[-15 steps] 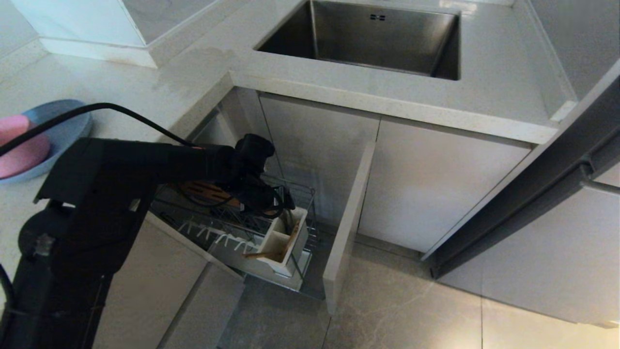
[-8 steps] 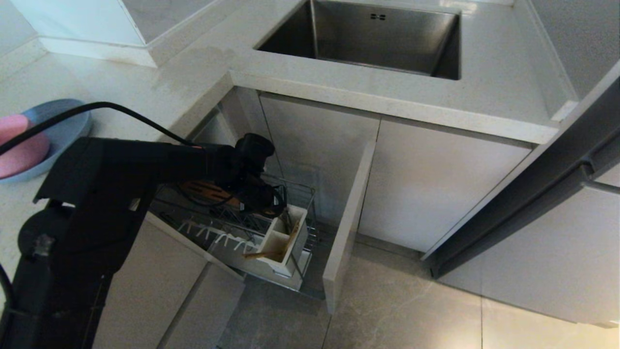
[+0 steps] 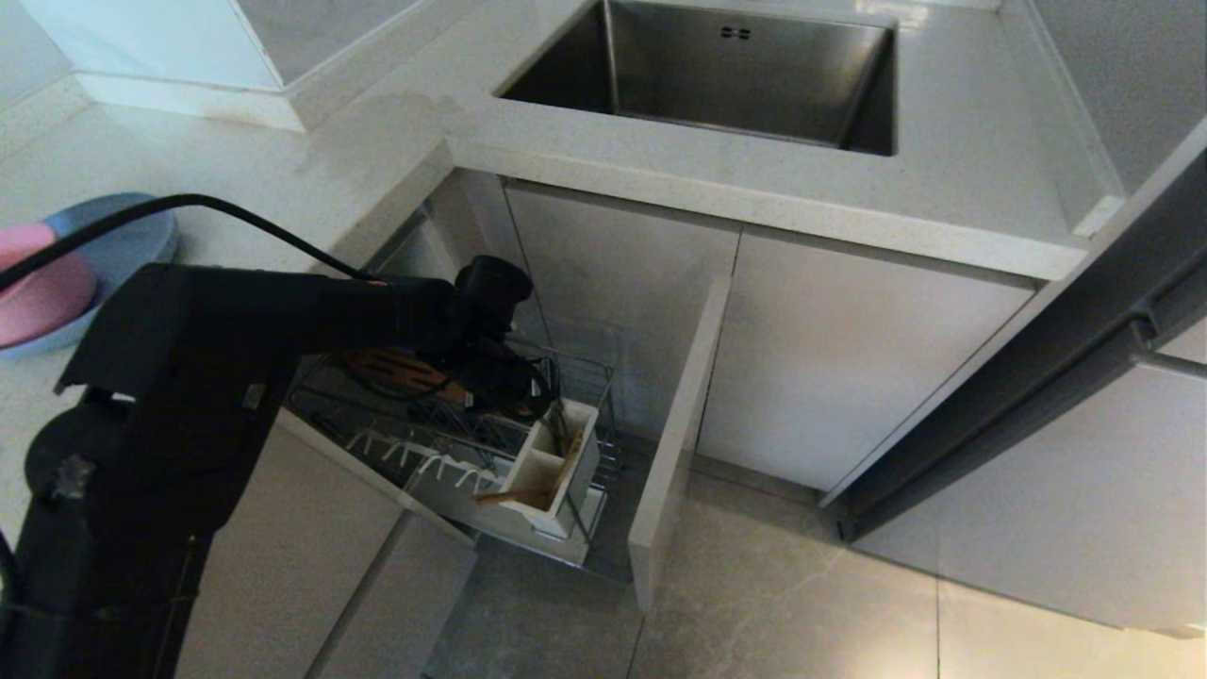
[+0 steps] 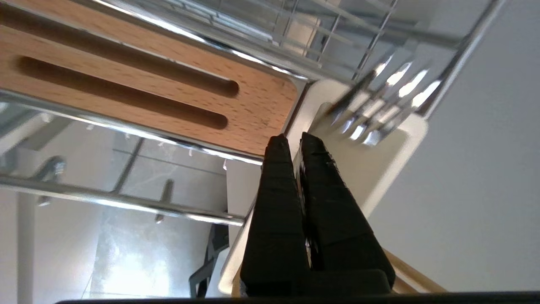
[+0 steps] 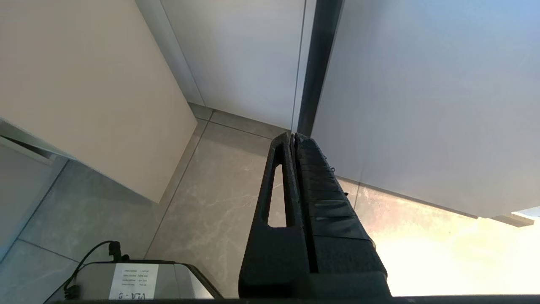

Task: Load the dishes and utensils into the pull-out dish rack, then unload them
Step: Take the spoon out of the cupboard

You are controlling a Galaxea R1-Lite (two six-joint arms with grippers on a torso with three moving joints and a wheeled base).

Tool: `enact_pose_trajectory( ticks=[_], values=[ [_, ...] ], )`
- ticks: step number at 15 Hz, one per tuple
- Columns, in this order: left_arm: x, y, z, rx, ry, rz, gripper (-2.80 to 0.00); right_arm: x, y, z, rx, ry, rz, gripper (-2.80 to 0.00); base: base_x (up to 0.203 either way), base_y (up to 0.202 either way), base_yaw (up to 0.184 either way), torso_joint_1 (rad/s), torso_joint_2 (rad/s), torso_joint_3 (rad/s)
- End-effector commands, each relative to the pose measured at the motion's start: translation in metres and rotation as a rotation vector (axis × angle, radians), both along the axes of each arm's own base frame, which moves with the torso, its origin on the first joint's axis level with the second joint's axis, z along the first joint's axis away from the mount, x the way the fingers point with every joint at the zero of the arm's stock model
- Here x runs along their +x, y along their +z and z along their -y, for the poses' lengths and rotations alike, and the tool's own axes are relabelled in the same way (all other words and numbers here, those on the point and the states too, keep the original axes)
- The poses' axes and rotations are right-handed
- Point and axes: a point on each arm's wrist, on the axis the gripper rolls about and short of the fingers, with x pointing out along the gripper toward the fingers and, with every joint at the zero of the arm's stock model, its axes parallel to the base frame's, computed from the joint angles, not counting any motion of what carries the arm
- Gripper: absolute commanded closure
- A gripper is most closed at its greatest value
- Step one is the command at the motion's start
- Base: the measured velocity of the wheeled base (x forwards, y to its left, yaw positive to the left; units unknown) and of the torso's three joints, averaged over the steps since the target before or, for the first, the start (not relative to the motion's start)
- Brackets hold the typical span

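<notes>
Left gripper (image 4: pixel 295 141): it reaches down into the pull-out dish rack, right at the white utensil box. Its black fingers (image 4: pixel 276 185) are pressed close together. A thin bright strip shows between them, but I cannot tell what it is or if they hold it.
Fork (image 4: pixel 379 105): silver, its shiny prongs stick up just past the fingertips, at the rim of the utensil box.
Utensil box (image 3: pixel 552 462): white, with two parts, standing at the front corner of the rack.
Chopsticks (image 3: pixel 528 486): light wood, leaning in the near part of the utensil box, tips poking over its edge.
Pull-out dish rack (image 3: pixel 589 372): a shiny wire basket pulled out of the cupboard under the worktop, low near the floor. A brown wooden strip (image 4: pixel 147 84) with long slots lies along it, and white prongs (image 3: pixel 415 462) stand in a row.
Pink bowl (image 3: pixel 38 283): on the worktop, far to the left, sitting on the blue plate.
Blue plate (image 3: pixel 132 240): flat on the worktop, under the pink bowl, well apart from the rack.
Sink (image 3: pixel 717 71): steel, set in the worktop, above and behind the rack.
Right gripper (image 5: pixel 293 137): hangs low by the cupboard doors, pointing at the grey floor (image 5: pixel 211 198). Its fingers are together with nothing in them.
</notes>
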Motion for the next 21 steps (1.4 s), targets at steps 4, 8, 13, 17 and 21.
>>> enact_pose_trajectory(
  ticks=[4, 8, 13, 17, 21],
  values=[
    [-0.012, 0.031, -0.003, -0.017, 0.007, 0.064, 0.00, 0.000, 0.000, 0.000, 0.000, 0.000, -0.001, 0.00, 0.000, 0.000, 0.000, 0.000, 0.00, 0.000],
    [-0.022, 0.051, -0.005, -0.016, 0.017, 0.109, 0.00, 0.000, 0.000, 0.000, 0.000, 0.000, -0.001, 0.00, 0.000, 0.000, 0.000, 0.000, 0.00, 0.000],
    [-0.032, 0.069, -0.008, -0.011, 0.032, 0.150, 0.00, 0.000, 0.000, 0.000, 0.000, 0.000, -0.001, 0.00, 0.000, 0.000, 0.000, 0.000, 0.00, 0.000],
    [-0.042, 0.089, -0.012, -0.007, 0.047, 0.202, 0.00, 0.000, 0.000, 0.000, 0.000, 0.000, -0.001, 0.00, 0.000, 0.000, 0.000, 0.000, 0.00, 0.000],
    [-0.056, 0.104, -0.012, 0.001, 0.051, 0.224, 0.00, 0.000, 0.000, 0.000, 0.000, 0.000, -0.001, 0.00, 0.000, 0.000, 0.000, 0.000, 0.00, 0.000]
  ],
)
